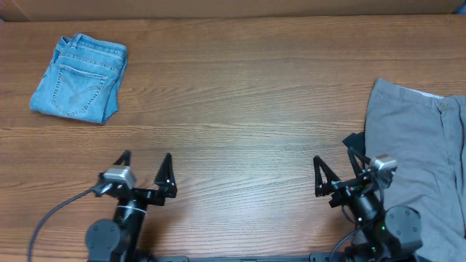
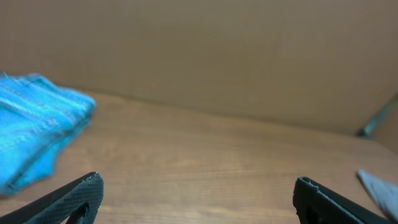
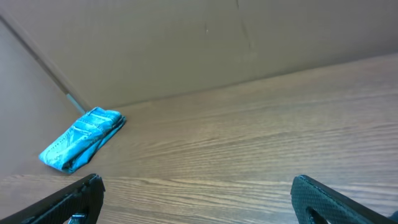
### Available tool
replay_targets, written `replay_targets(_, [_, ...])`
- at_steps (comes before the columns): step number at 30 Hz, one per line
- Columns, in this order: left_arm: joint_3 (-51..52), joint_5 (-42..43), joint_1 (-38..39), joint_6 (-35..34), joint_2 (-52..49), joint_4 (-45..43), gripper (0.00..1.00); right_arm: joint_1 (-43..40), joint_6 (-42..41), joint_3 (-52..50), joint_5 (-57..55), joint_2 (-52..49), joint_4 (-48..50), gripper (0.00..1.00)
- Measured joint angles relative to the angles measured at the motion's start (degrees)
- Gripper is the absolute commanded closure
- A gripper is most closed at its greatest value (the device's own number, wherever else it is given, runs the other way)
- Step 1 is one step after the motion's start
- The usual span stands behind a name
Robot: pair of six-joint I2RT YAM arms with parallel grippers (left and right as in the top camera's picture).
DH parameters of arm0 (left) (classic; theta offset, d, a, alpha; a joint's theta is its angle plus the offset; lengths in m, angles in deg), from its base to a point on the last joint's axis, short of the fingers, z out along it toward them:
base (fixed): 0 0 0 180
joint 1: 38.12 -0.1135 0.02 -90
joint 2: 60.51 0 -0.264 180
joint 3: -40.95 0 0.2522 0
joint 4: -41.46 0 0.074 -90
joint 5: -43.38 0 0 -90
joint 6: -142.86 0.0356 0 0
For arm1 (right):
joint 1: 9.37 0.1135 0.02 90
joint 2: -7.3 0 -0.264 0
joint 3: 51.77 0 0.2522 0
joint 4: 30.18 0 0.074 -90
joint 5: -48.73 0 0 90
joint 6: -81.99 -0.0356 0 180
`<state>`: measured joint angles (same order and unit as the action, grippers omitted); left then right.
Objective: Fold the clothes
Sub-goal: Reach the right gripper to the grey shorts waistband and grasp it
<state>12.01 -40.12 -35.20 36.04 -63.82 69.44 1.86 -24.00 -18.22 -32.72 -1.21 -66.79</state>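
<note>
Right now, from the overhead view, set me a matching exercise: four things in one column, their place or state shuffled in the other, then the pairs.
Things:
1. jeans
2. grey shorts
3. left gripper
4. right gripper

Place or state:
A. jaws open, right beside the grey fabric
B. folded, at the far left corner of the table
C. unfolded, at the table's right edge
D. jaws open over bare wood, on the jeans' side

Pairs: 1-B, 2-C, 3-D, 4-A

Grey shorts (image 1: 411, 138); light-blue denim jeans (image 1: 80, 78); brown wood-grain table (image 1: 240, 102); black fingers (image 1: 166, 175).
</note>
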Motion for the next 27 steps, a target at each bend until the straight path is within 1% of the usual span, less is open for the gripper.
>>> replay_targets(1, [-3.32,-0.98,0.0,-0.02,-1.81,2.78,0.0,0.0,0.22,2.93,-0.02,-3.21,-2.99,0.0])
replay_targets(2, [-5.79,-1.6,0.0,-0.04,-3.34,4.72,0.0,0.0,0.22,4.11,-0.02,-4.74,-3.89,0.0])
replay_targets(3, [-10.45,-2.67,0.0,0.0,-6.78,7.61,0.0,0.0,0.35,8.41,-0.02,-11.17,-7.04,0.0])
replay_targets(6, [-18.56,-3.8,0.0,0.44,-14.27,15.32,0.0,-0.02,0.57,17.09,-0.17,-24.26,-13.9,0.0])
replay_targets(7, [-21.53,-4.07,0.0,0.5,-17.59,17.68,0.0,-0.04,0.61,19.08,-0.2,-27.41,-15.02,0.0])
replay_targets(8, [-25.44,-4.26,0.0,0.55,-21.94,21.4,0.0,-0.04,0.7,23.41,-0.26,-33.07,-18.05,0.0])
replay_targets(9, [-27.85,-4.44,0.0,0.68,-24.68,23.41,0.0,-0.04,0.81,27.08,-0.37,-38.07,-19.98,0.0])
replay_targets(10, [-30.27,-4.48,0.0,0.68,-27.67,25.4,0.0,-0.04,0.79,29.16,-0.44,-40.68,-21.57,0.0])
replay_targets(12, [-36.28,-4.39,0.0,0.7,-34.64,30.29,0.0,-0.04,0.79,37.31,-0.48,-49.9,-25.62,0.0])
replay_targets(14, [-40.63,-4.11,0.0,0.7,-40.02,32.61,0.0,-0.04,0.83,44.61,-0.48,-57.48,-28.98,0.0])
replay_targets(17, [-44.15,-2.62,0.0,0.72,-45.64,33.03,0.0,-0.76,0.92,51.93,-0.52,-66.18,-29.68,0.0])
replay_targets(20, [-44.44,0.04,0.0,0.83,-48.24,33.46,0.0,-3.3,-0.11,54.66,-0.42,-71.32,-28.11,0.0])
replay_targets(22, [-44.44,2.51,0.0,0.85,-49.31,33.59,0.0,-8.2,-2.05,55.34,-1.01,-75.45,-23.65,0.02])
replay_targets(24, [-44.44,4.52,0.0,0.85,-49.88,33.64,0.0,-13.44,-3.5,55.54,-1.68,-79.38,-19.85,0.08])
replay_targets(27, [-44.44,6.1,0.0,0.87,-50.29,33.66,0.0,-19.96,-5.05,55.63,-2.1,-84.76,-14.19,0.1])
